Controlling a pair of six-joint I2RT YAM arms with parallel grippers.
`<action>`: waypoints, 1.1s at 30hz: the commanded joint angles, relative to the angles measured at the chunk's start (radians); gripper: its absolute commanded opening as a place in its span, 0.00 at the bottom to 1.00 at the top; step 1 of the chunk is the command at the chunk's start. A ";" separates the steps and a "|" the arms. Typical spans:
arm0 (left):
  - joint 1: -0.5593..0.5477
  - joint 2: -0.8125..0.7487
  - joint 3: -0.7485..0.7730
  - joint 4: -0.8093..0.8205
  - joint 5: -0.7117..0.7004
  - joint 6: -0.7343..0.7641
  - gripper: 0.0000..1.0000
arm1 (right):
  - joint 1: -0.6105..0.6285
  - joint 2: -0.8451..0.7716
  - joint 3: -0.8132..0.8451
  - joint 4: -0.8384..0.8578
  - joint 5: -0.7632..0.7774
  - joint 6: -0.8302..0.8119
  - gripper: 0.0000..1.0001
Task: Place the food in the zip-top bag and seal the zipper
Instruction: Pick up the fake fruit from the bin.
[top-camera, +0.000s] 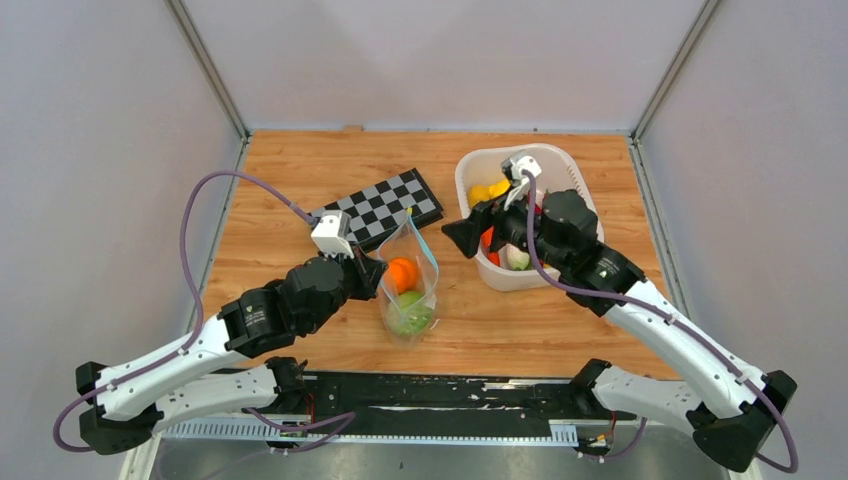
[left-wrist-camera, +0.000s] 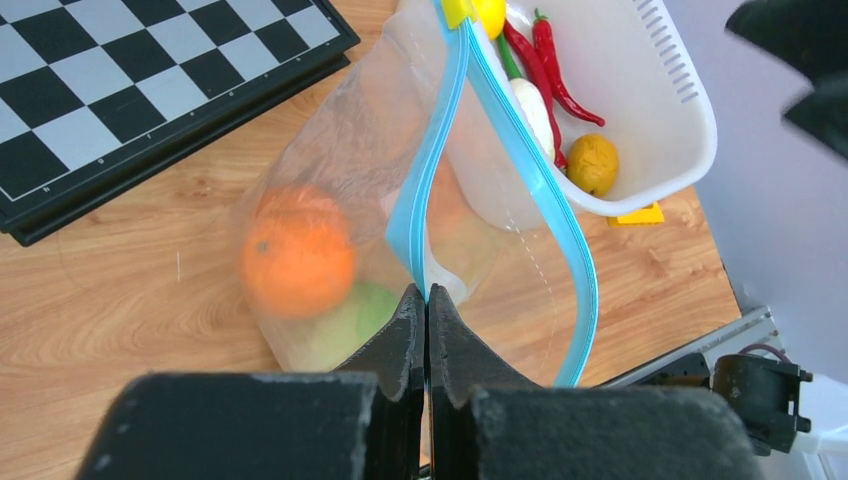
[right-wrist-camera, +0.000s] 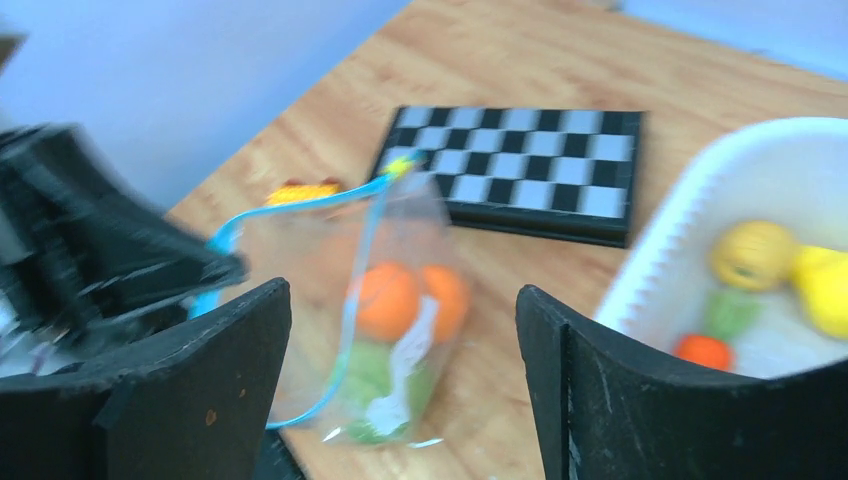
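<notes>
The clear zip-top bag (top-camera: 410, 290) stands upright on the table with an orange (top-camera: 402, 274) and a green cabbage (top-camera: 408, 312) inside. My left gripper (left-wrist-camera: 427, 292) is shut on the teal zipper (left-wrist-camera: 540, 180) at the near side of the bag's mouth, which gapes open. More food lies in the white basket (top-camera: 470, 175): red peppers (left-wrist-camera: 545, 60), a white radish (left-wrist-camera: 535, 110) and a yellow lemon (left-wrist-camera: 592, 163). My right gripper (right-wrist-camera: 402, 290) hangs open and holds nothing, between bag and basket (right-wrist-camera: 660, 260), with the bag (right-wrist-camera: 400, 300) seen blurred beyond its fingers.
A folded chessboard (top-camera: 385, 205) lies behind the bag at the back left. A small yellow toy (left-wrist-camera: 637, 214) sits on the table beside the basket. Grey walls close in the table on three sides. The black rail with the arm bases runs along the near edge.
</notes>
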 joint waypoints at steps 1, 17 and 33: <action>0.000 0.009 0.016 0.070 0.017 0.027 0.00 | -0.139 0.034 0.023 -0.076 0.181 -0.026 0.83; 0.000 0.017 -0.014 0.095 0.071 0.036 0.00 | -0.523 0.457 0.150 -0.089 0.057 0.099 0.80; 0.000 0.013 -0.026 0.106 0.087 0.042 0.00 | -0.552 0.858 0.399 -0.006 0.187 0.131 0.78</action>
